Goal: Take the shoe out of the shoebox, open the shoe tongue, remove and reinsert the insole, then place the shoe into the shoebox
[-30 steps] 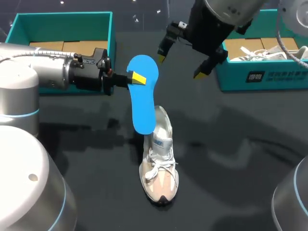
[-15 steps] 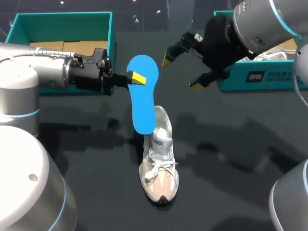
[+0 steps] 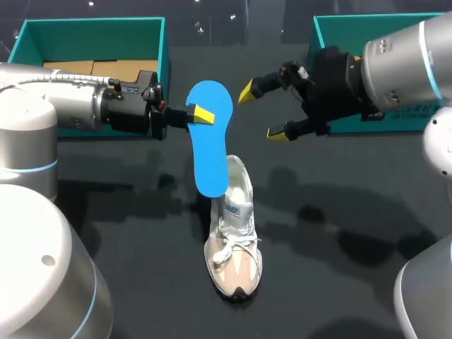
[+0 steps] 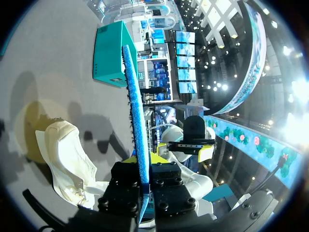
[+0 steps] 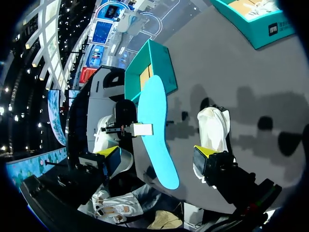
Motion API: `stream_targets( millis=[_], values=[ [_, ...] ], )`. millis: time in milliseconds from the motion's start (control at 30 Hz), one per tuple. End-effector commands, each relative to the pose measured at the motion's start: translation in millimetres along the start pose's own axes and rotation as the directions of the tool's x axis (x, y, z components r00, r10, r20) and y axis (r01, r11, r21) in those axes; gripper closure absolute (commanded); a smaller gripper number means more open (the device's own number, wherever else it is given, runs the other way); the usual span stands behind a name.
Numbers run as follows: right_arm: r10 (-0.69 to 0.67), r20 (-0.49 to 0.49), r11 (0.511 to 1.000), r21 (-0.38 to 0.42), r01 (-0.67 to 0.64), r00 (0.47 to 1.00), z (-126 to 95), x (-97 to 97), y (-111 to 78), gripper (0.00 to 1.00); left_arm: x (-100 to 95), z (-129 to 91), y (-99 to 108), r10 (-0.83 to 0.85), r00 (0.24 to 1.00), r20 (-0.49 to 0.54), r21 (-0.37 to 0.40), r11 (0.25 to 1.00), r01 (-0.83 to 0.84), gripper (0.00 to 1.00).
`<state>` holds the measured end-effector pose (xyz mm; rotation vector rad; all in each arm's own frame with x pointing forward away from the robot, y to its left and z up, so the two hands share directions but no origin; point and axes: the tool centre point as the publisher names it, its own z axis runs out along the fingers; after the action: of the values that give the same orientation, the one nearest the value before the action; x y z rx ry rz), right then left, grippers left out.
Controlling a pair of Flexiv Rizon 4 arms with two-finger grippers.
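— On the table (image 3: 339, 212), where does the shoe sit?

— Near the middle, out of both boxes. The shoe (image 3: 233, 240) stands upright on its sole, toe toward the robot, heel away, laces on top. In the left wrist view the shoe (image 4: 67, 154) lies below and to one side of that arm's fingers.

— And the insole?

— The blue insole (image 3: 210, 138) is up in the air behind the shoe's heel, its length running away from the shoe. Its near end seems to hang just over the heel opening. Whether it touches the shoe, I cannot tell.

— What holds it?

— The left gripper (image 3: 200, 113), which comes in from the shoe's left. Its wrist view shows the insole (image 4: 136, 121) edge-on, pinched between both fingers.

— The other arm?

— The right gripper (image 3: 263, 111) is behind the shoe and to its right, just beside the insole's far half and clear of it. Its yellow tips stand wide apart with nothing between them. In its own view the insole (image 5: 154, 125) shows its flat face ahead, and the shoe (image 5: 212, 128) stands beyond one finger.

— The boxes?

— Both teal, well behind the shoe. The left shoebox (image 3: 92, 22) is off to the shoe's left with brown cardboard (image 3: 106, 68) inside. The right shoebox (image 3: 317, 32) is off to the shoe's right, mostly hidden by that arm
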<state>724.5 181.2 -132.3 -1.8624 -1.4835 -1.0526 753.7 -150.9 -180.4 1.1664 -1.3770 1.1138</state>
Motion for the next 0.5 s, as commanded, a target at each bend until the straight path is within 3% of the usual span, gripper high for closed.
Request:
stream_targets(
  millis=[33,300,500],
  values=[
    [0.000,-0.226,1.000,0.001,0.000,0.974,6.0,-5.1,-0.1,0.00,-0.1,-0.1,0.1,0.000,1.000,0.002,-0.001,1.000,0.000,1.00],
    [-0.002,-0.273,1.000,0.004,0.003,0.962,10.8,-8.0,1.6,0.00,8.6,-8.5,0.2,0.042,0.998,-0.043,-0.001,0.999,-0.043,1.00],
    [-0.015,-0.324,1.000,0.008,0.019,0.946,12.7,-9.2,2.6,0.00,20.2,-18.1,-1.3,0.192,0.980,-0.058,0.023,0.981,-0.191,1.00]
  ],
)
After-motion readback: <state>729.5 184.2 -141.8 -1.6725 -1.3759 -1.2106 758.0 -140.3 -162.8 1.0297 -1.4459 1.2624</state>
